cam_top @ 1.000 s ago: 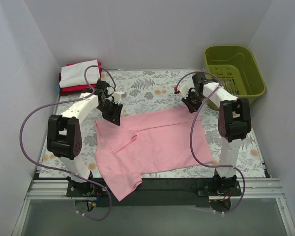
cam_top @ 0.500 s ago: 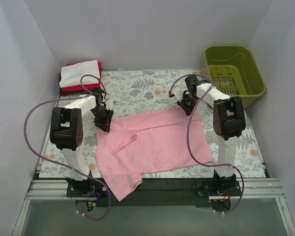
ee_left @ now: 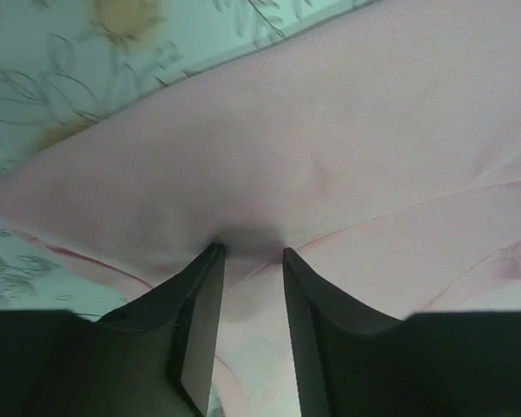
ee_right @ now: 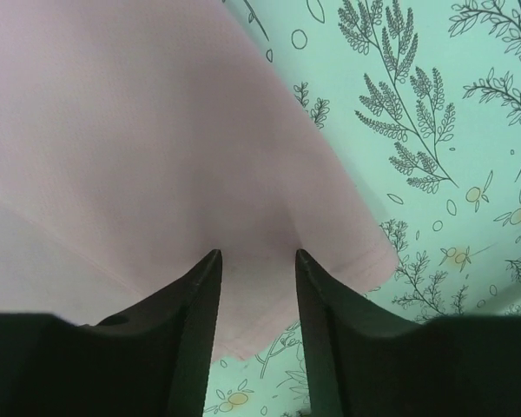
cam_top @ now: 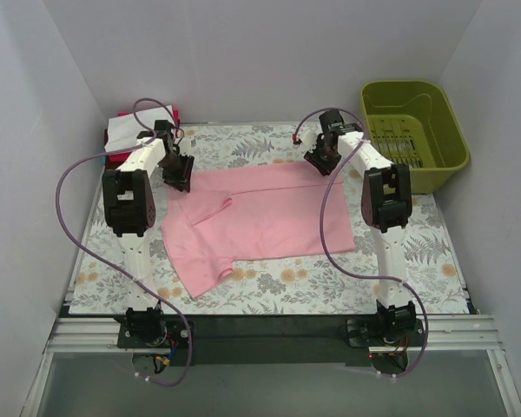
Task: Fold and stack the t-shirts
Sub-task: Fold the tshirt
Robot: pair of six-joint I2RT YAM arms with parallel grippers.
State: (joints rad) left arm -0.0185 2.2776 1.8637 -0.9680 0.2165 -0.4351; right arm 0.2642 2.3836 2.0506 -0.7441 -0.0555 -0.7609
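Observation:
A light pink t-shirt (cam_top: 260, 217) lies spread on the floral cloth, one sleeve (cam_top: 195, 271) pointing toward the near left. My left gripper (cam_top: 178, 178) is at its far left corner. In the left wrist view that gripper (ee_left: 250, 252) is slightly open just over the pink cloth (ee_left: 330, 156). My right gripper (cam_top: 319, 163) is at the far right corner. In the right wrist view this gripper (ee_right: 256, 254) stands open, with the shirt's hem (ee_right: 243, 174) between its fingers. A stack of folded t-shirts (cam_top: 122, 132), white on top of red, sits at the back left.
An olive-green plastic basket (cam_top: 414, 130) stands at the back right, beside the right arm. White walls close in the table on three sides. The floral table cloth (cam_top: 330, 278) shows along the front and right of the shirt.
Both arms have reached toward the back of the table and dragged the pink t-shirt with them, stretching its far edge straight. The right jaws have parted and let go of the cloth.

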